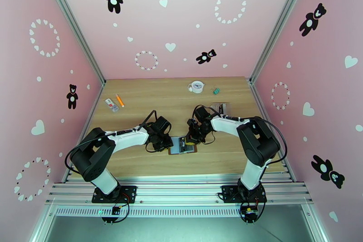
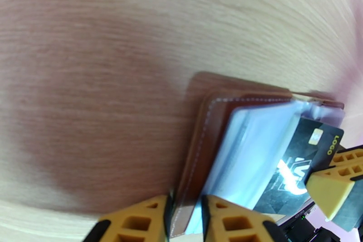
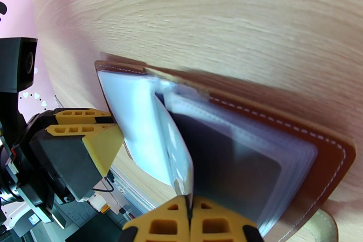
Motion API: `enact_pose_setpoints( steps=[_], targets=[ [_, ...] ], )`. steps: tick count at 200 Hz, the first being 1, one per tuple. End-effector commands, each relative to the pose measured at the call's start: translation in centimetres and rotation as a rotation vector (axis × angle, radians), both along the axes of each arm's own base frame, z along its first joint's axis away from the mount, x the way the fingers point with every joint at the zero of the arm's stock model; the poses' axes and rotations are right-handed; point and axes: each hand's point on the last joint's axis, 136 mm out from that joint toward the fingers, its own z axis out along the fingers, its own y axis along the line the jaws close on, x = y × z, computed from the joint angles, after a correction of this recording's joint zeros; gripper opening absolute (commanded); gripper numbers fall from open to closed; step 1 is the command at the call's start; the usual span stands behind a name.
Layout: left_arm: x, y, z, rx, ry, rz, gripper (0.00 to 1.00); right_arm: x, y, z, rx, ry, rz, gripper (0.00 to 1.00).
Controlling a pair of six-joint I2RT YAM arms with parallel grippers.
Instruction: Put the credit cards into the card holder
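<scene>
On the table, open card holder, long axis left-right.

The pale wooden table carries an open brown leather card holder, with a round white clock-like object and a small green piece beyond it, and an orange pen beside a small white packet off to its left.

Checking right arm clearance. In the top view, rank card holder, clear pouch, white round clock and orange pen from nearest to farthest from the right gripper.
From the right gripper:
1. card holder, right under the credit card pinched in its fingers.
2. clear pouch, just beyond it, to the right.
3. white round clock, near the far edge, centre.
4. orange pen, far left of the table.
</scene>
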Motion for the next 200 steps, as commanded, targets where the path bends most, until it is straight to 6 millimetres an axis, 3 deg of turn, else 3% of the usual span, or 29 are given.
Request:
enact_pose_setpoints(
  steps=[1, 136, 200],
  targets=[
    [-0.3, 0.3, -0.5, 0.016, 0.021, 0.001, 0.25, -1.1, -0.9, -2.2, -0.064, 0.049, 0.001, 0.00],
    [-0.6, 0.7, -0.3, 0.030, 0.015, 0.006, 0.25, -1.6, 0.2, -2.5, -0.095, 0.052, 0.014, 0.00],
    [-0.8, 0.8, -0.5, 0.037, 0.018, 0.005, 0.25, -1.7, 0.6, -2.1, -0.113, 0.047, 0.018, 0.11]
  ],
)
